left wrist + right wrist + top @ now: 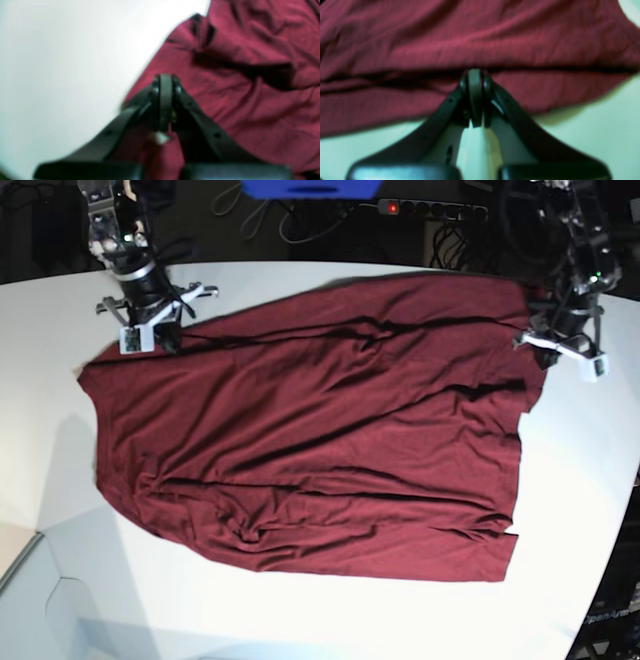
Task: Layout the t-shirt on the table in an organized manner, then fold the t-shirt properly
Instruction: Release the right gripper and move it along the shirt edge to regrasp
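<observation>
Two arms work this cloth, so note both ends. Nearest you, the t-shirt (310, 440) lies spread across the middle of the table (330, 620), its straight near edge running from 7 toward 5 o'clock. Shallow ridges cross the centre; you would judge the layout step unfinished.

Long axis: roughly 9 to 3 o'clock, tilted so the 3 o'clock end sits farther back. You cannot tell collar from hem here.

At about 2 o'clock, the left gripper (165, 82) hangs over the cloth's margin with jaws pressed together. The wrist view is too blurred to tell whether fabric is pinched.

At about 10 o'clock, the right gripper (475, 75) also has jaws together, its tip meeting a raised fold, probably nipping that edge.

Opposite far corners suggest a stretch to flatten the ridges.
</observation>
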Robot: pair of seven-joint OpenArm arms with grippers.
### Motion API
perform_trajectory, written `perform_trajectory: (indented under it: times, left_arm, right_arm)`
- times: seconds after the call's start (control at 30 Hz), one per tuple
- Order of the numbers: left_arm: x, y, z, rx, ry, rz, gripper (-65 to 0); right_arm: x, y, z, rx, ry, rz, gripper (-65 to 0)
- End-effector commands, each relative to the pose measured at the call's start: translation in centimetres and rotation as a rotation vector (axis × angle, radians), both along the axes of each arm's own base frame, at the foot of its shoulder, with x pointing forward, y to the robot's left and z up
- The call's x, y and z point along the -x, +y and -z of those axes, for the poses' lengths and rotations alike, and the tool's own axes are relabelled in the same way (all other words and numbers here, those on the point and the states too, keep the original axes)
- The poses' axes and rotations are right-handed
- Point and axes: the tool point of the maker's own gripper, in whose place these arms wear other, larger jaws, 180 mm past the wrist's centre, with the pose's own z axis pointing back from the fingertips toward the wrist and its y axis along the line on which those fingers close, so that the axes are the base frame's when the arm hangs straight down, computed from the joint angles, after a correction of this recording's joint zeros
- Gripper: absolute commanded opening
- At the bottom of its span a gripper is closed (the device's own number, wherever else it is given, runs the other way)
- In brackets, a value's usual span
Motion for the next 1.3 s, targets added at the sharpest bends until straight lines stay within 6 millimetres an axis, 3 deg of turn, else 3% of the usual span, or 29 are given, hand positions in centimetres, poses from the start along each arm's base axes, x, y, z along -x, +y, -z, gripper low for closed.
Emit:
perform_trajectory:
  times: [0.0, 0.27, 0.43, 0.9, 1.07, 1.27]
  left_arm:
    - [0.1, 0.8, 0.2, -0.009, 0.004, -0.010, -64.9]
    - [0.4, 1.8, 3.3, -0.004, 0.086, -0.045, -64.9]
    - [0.2, 2.1, 3.5, -0.076, 0.054, -0.042, -64.9]
    - [0.2, 1.7, 3.8, -0.101, 0.049, -0.037, -64.9]
    - [0.3, 1.7, 3.8, -0.101, 0.050, -0.037, -64.9]
    - [0.3, 1.7, 3.8, -0.101, 0.050, -0.037, -64.9]
  right_arm:
    - [-0.4, -0.6, -0.4, 0.013, -0.024, 0.004, -63.9]
    - [-0.4, -3.5, 2.5, 0.075, 0.050, 0.020, -64.0]
    - [0.0, -5.2, 2.1, 0.116, 0.053, 0.014, -64.2]
    - [4.0, -3.2, -0.4, 0.106, 0.048, -0.056, -64.3]
    - [3.6, -3.1, -3.2, 0.111, -0.014, -0.064, -64.3]
    - [2.7, -0.1, -5.7, 0.057, -0.084, -0.106, -64.4]
